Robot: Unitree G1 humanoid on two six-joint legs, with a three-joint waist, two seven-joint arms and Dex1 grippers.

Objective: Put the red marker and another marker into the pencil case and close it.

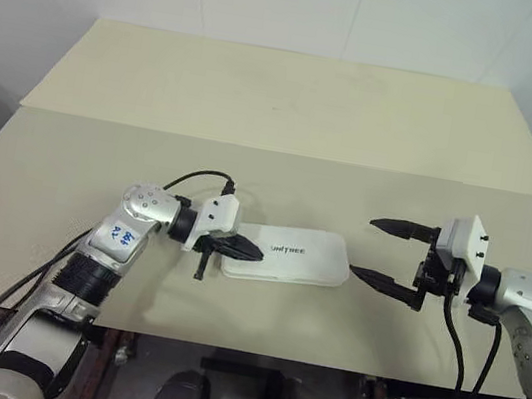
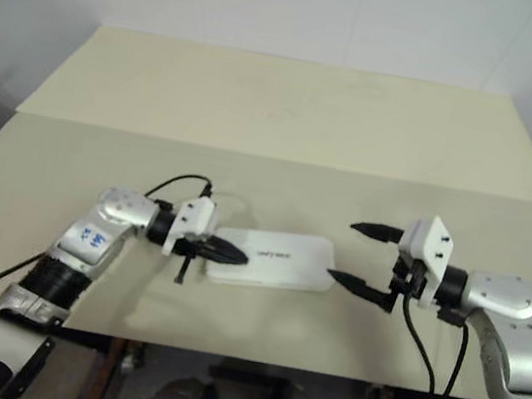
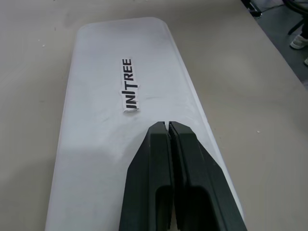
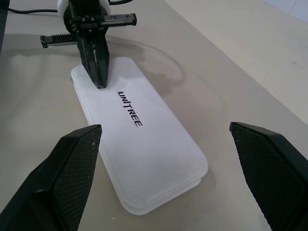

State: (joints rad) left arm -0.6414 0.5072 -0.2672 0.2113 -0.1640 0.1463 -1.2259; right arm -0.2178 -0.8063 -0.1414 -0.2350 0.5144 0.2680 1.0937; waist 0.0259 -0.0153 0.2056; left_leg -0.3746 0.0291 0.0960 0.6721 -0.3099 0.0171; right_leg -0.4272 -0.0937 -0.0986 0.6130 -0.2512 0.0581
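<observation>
The white pencil case [image 1: 290, 255] lies flat on the table with its lid down, the word "UNITREE" on top. My left gripper [image 1: 254, 251] is shut, and its tips rest on the lid at the case's left end; the left wrist view has the shut fingers [image 3: 169, 159] over the lid [image 3: 110, 72]. Just off the case's right end my right gripper [image 1: 372, 247] stands wide open and level, with nothing between its fingers. In the right wrist view the case [image 4: 154, 149] lies ahead, between its fingers. The red marker and the other marker are out of view.
The beige table [image 1: 282, 101] stretches far behind the case, with a seam across its middle. A black cable [image 1: 197, 176] loops from my left wrist over the table. The front edge runs close below both arms.
</observation>
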